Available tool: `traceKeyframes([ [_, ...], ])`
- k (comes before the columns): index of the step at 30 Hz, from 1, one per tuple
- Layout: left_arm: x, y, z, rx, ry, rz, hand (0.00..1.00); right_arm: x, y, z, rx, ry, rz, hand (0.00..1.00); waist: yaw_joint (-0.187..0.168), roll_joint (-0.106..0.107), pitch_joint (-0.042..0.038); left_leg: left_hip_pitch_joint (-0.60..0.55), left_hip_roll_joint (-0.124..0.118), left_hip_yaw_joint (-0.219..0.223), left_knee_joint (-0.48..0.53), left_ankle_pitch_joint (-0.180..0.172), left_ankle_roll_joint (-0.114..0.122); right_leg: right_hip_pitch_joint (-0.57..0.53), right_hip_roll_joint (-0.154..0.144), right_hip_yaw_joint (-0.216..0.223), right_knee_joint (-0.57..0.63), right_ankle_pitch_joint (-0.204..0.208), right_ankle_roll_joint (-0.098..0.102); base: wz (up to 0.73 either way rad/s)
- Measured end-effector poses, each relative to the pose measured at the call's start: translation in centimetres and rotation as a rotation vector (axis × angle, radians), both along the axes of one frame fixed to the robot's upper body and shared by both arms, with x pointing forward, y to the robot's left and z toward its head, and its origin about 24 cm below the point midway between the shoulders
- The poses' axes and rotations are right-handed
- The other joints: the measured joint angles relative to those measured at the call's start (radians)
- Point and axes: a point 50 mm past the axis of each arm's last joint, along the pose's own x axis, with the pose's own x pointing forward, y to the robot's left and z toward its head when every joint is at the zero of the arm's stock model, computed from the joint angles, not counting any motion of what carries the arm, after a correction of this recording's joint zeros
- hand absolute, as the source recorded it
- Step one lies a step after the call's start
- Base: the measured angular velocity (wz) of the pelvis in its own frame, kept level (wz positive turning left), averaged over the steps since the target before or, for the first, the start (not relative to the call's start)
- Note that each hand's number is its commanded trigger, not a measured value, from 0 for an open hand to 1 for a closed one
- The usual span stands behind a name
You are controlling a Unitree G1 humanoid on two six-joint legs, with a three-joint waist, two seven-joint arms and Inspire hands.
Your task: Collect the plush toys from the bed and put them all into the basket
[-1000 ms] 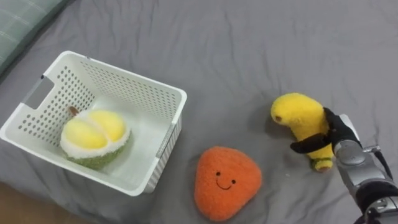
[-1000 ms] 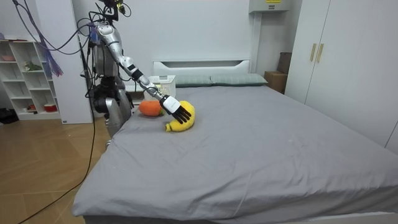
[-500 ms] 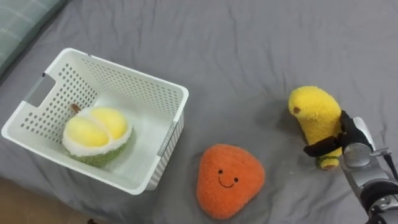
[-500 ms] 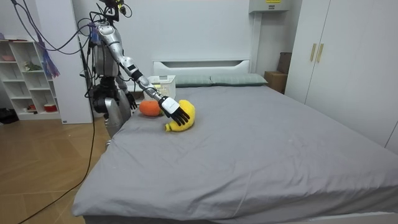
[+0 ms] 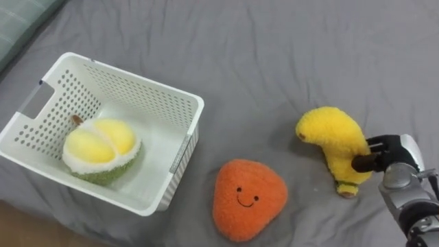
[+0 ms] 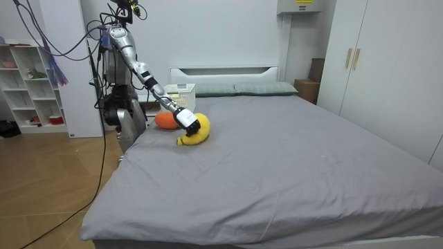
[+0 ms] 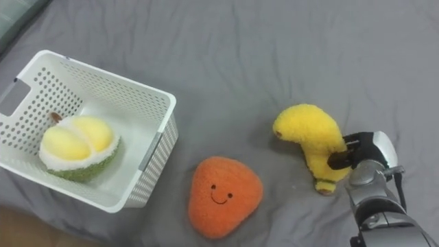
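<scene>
A yellow banana plush (image 5: 333, 137) lies on the grey bed sheet at the right. My right hand (image 5: 387, 152) comes in from the lower right, its dark fingers curled round the banana's lower end near the stalk. In the room view the same hand (image 6: 188, 121) holds the banana (image 6: 199, 131) at the end of my outstretched arm. An orange plush with a smiling face (image 5: 243, 199) lies near the bed's front edge. The white perforated basket (image 5: 137, 96) at the left holds a durian plush (image 5: 101, 149).
I stand at the bed's side near its head, at the room view's left. A checked pillow (image 5: 20, 20) lies at the far left corner. Open grey sheet (image 5: 288, 55) stretches behind the toys. A shelf unit (image 6: 31, 86) stands on the wooden floor behind me.
My right hand's fingers have curled from straight onto the banana plush. The banana has shifted left and nearer to me with the hand.
</scene>
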Motion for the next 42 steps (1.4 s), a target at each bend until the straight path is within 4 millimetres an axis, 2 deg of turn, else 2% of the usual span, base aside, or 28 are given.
traceKeyframes([
  [4, -0.5, 0.2, -0.1, 0.003, 0.011, 0.004, 0.0, 0.0, 0.0, 0.0, -0.003, -0.003, -0.005, 1.0, 0.001, 0.005, -0.003, -0.002, 0.0, -0.007, 0.0, 0.0, 0.0, 0.0, -0.001, -0.011, 0.001, 0.0, 0.0, 0.06],
  [9, -0.5, 0.2, 0.0, 0.006, 0.006, 0.003, 0.0, -0.2, -0.1, 0.0, -0.016, -0.01, -0.013, 1.0, 0.002, 0.016, -0.0117, 0.0, -0.001, -0.012, 0.0, 0.0, -0.001, 0.005, -0.002, -0.018, 0.002, 0.0, 0.0, 0.04],
  [15, -0.1, 0.3, 0.2, 0.01, -0.04, -0.001, 0.0, 0.2, 0.0, 0.3, 0.008, -0.052, -0.024, 1.0, -0.006, 0.015, -0.0133, 0.021, -0.002, -0.012, 0.0, 0.001, 0.0, 0.029, -0.007, -0.043, 0.002, 0.0, 0.0, 0.01],
  [20, -0.2, 0.5, 0.3, 0.026, -0.038, -0.016, 0.0, 1.6, 0.7, 1.7, 0.016, -0.144, 0.014, 1.0, -0.01, 0.012, -0.0151, 0.056, -0.002, -0.009, -0.006, 0.001, 0.0, 0.058, -0.008, -0.043, 0.0, 0.0, 0.001, -0.04],
  [24, -0.4, 0.6, 0.5, 0.024, -0.057, -0.022, 0.0, 3.6, 2.7, 4.3, 0.014, -0.303, 0.137, 1.0, -0.034, 0.002, -0.0182, 0.091, -0.002, -0.007, -0.01, 0.001, 0.0, 0.094, -0.009, -0.042, 0.0, -0.002, 0.002, 0.02],
  [26, -0.7, 0.9, 0.5, 0.028, -0.063, 0.003, 0.0, 3.8, 3.6, 5.4, 0.024, -0.361, 0.193, 1.0, -0.035, -0.009, -0.0197, 0.121, -0.003, -0.004, -0.013, 0.001, 0.0, 0.124, -0.01, -0.041, -0.009, -0.003, 0.004, 0.0],
  [30, -1.5, 1.4, 0.5, 0.05, -0.049, 0.016, 0.0, 3.9, 6.0, 8.3, 0.004, -0.518, 0.328, 1.0, -0.037, -0.035, -0.0305, 0.18, -0.004, -0.002, -0.031, 0.0, -0.001, 0.187, -0.012, -0.043, -0.032, -0.005, 0.004, 0.0],
  [33, -1.9, 1.7, 0.6, 0.06, -0.042, 0.022, 0.0, 4.0, 7.0, 10.1, 0.0, -0.6, 0.378, 1.0, -0.036, -0.045, -0.0326, 0.197, -0.005, -0.006, -0.03, -0.001, -0.001, 0.208, -0.005, -0.041, -0.033, -0.005, 0.004, 0.02],
  [36, -2.0, 1.9, 0.7, 0.08, -0.039, 0.003, 0.0, 4.1, 8.1, 12.2, -0.014, -0.678, 0.436, 1.0, -0.036, -0.043, -0.0312, 0.198, -0.007, -0.017, -0.027, -0.001, -0.001, 0.214, -0.005, -0.042, -0.033, -0.005, 0.004, 0.07],
  [38, -2.0, 1.9, 0.7, 0.083, -0.033, -0.01, 0.0, 4.2, 8.6, 13.0, -0.009, -0.712, 0.462, 1.0, -0.034, -0.036, -0.0294, 0.203, -0.01, -0.026, -0.027, -0.001, -0.001, 0.219, -0.006, -0.045, -0.032, -0.005, 0.004, 0.1],
  [39, -2.0, 1.8, 0.7, 0.079, -0.03, -0.012, 0.0, 4.2, 9.0, 13.5, -0.005, -0.725, 0.482, 1.0, -0.031, -0.03, -0.0255, 0.21, -0.01, -0.026, -0.029, -0.001, 0.0, 0.226, -0.006, -0.045, -0.032, -0.005, 0.004, 0.06],
  [42, -2.0, 1.8, 0.8, 0.089, -0.021, -0.044, 0.0, 4.1, 10.7, 14.5, 0.001, -0.749, 0.552, 1.0, -0.02, -0.022, -0.0245, 0.209, -0.011, -0.028, -0.034, -0.001, 0.0, 0.227, -0.008, -0.053, -0.032, -0.007, 0.008, 0.0],
])
